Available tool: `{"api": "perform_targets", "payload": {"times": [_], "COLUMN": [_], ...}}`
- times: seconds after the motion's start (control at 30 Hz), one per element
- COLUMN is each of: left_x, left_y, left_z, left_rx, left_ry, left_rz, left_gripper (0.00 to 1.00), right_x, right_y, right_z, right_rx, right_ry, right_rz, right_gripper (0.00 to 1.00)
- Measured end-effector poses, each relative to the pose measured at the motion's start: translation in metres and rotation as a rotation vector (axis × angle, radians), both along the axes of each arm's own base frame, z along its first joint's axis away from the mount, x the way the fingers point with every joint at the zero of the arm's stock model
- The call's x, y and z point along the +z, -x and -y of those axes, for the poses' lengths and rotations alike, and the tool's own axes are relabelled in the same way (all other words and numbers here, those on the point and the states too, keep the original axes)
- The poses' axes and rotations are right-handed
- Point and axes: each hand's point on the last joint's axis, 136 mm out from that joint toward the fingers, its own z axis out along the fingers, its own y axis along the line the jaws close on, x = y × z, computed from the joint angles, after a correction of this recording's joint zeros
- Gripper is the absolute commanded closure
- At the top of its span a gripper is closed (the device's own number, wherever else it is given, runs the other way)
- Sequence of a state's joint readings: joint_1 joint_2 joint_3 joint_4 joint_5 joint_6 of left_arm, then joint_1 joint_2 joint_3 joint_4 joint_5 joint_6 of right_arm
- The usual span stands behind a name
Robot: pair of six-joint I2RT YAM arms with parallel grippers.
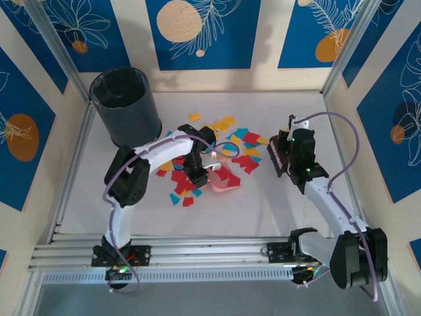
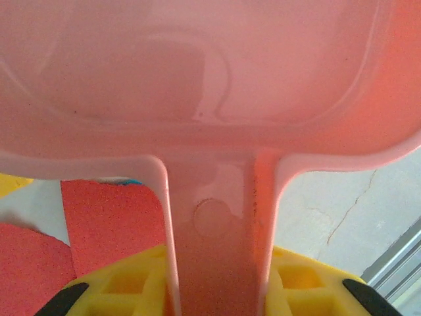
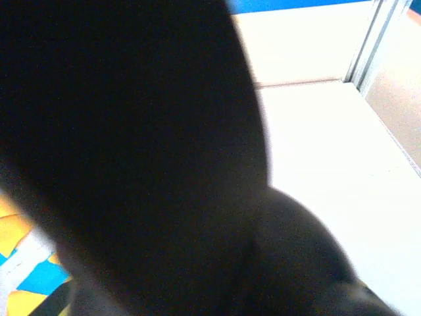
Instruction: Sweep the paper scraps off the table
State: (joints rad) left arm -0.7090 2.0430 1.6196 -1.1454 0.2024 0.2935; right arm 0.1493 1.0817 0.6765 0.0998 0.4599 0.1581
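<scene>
Paper scraps (image 1: 247, 161) on table (image 1: 263, 210) around pink dustpan (image 1: 223, 182), perhaps in left gripper (image 1: 212, 161)

Up close, a dark blurred shape (image 3: 131, 151) half hid the paper scraps (image 3: 43, 280) by the right wrist, and the pink dustpan (image 2: 210, 85) was cut off above.

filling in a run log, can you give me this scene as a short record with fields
left fingers: shut on the handle of the pink dustpan, pan at the near edge of the pile
right fingers: shut on a dark brush, right of the pile
paper scraps: red, yellow and teal, spread over the middle of the table
bin: dark, upright, far left corner
</scene>
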Motion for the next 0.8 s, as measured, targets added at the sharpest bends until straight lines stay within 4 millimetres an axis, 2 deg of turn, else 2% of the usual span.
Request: {"api": "perform_targets", "payload": {"times": [0.27, 0.8], "left_x": [-0.005, -0.014], "left_y": [-0.004, -0.013], "left_z": [0.005, 0.016], "left_rx": [0.001, -0.001], "left_ry": [0.000, 0.005], "left_rz": [-0.012, -0.027], "left_gripper": [1.00, 1.00], "right_x": [-0.016, -0.017], "right_y": [-0.006, -0.002], "right_z": [-0.013, -0.052], "right_rx": [0.059, 0.174], "right_ry": [-0.005, -0.013], "right_rz": [-0.041, -0.050], "right_gripper": [1.00, 1.00]}}
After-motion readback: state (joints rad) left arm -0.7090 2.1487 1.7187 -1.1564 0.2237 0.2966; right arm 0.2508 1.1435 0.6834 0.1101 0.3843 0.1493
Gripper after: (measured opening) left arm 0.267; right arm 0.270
